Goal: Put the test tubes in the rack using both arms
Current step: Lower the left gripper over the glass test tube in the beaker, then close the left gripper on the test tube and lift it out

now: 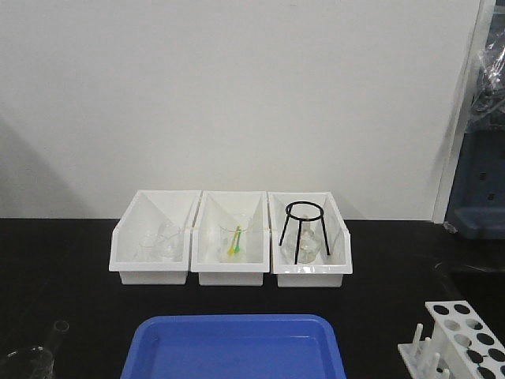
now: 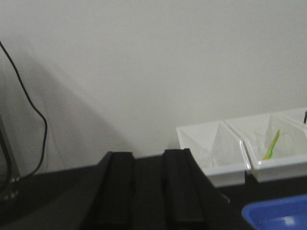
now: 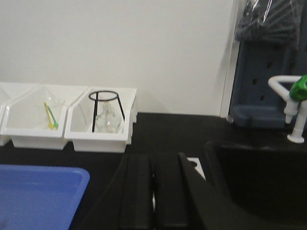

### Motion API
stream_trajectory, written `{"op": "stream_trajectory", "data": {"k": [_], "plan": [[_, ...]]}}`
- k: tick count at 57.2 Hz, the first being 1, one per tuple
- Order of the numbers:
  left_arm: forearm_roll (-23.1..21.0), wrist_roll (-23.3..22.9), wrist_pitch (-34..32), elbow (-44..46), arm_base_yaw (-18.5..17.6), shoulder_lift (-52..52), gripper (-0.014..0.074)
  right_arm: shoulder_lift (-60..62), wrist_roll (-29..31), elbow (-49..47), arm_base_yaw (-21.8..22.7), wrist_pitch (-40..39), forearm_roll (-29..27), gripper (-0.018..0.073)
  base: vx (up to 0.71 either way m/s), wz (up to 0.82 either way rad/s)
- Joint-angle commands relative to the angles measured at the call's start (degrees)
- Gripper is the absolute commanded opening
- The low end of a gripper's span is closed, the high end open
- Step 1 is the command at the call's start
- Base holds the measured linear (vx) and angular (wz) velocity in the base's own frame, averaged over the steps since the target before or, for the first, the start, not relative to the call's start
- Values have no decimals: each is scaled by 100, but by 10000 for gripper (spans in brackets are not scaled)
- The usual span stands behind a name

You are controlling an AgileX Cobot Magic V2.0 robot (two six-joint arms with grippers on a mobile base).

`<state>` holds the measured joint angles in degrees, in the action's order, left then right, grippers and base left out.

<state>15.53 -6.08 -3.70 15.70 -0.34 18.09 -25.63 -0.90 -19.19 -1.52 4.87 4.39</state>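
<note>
The white rack point(image 1: 465, 335) with round holes and upright pegs stands at the front right of the black table. A corner of the rack point(image 3: 197, 168) peeks out behind my right gripper point(image 3: 153, 158), which is shut with only a thin slit between its black fingers and nothing held. At the front left, the open rim of a slim clear test tube point(image 1: 59, 327) shows beside a wider glass beaker point(image 1: 28, 362). In the left wrist view my left gripper point(image 2: 148, 155) is open, the dark table showing between its fingers, which are empty. Neither gripper appears in the front view.
Three white bins point(image 1: 230, 274) stand in a row at the back, holding glassware; the right one holds a black tripod ring point(image 1: 304, 229). A blue tray point(image 1: 237, 347) lies at the front centre. A black sink point(image 3: 259, 182) with a white tap point(image 3: 292, 110) is on the right.
</note>
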Motion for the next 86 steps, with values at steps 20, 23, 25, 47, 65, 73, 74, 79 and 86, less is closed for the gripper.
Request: {"op": "stream_trajectory", "data": {"k": [20,23,25,47,65,73,74,79,86], "plan": [[187,-330,-913,185,-16,1719,589,-1125,6,-199,32,-1053,-17,472,0,0],[428,-342,-1085,185,-16,1989,589,-1136,6,-199,32,-1092,-17,471,0,0],[596,-350,-1285,185,-16,2192,589,-1136,6,-199,32,-1092,-1,471,0,0],[1410,-443,-3063,196,-350,4372,589,-1136,32,-199,32,-1106,5,471,0,0],[1192,-133,-3107,1031,-350,5404,589,-1136,39,-199,32,-1112,4,471,0,0],[1192,-145,-3109,1380,-350,5859,589,-1136,39,-199,32,-1112,4,471,0,0],[1192,-145,-3109,1407,-350,5900,589,-1136,39,-199,32,-1112,4,471,0,0],[1192,-145,-3109,1520,-350,6143,589,-1136,44,-199,32,-1111,4,471,0,0],[1192,-84,-3157,1550,-350,6429,589,-1136,44,-199,32,-1111,25,471,0,0]]}}
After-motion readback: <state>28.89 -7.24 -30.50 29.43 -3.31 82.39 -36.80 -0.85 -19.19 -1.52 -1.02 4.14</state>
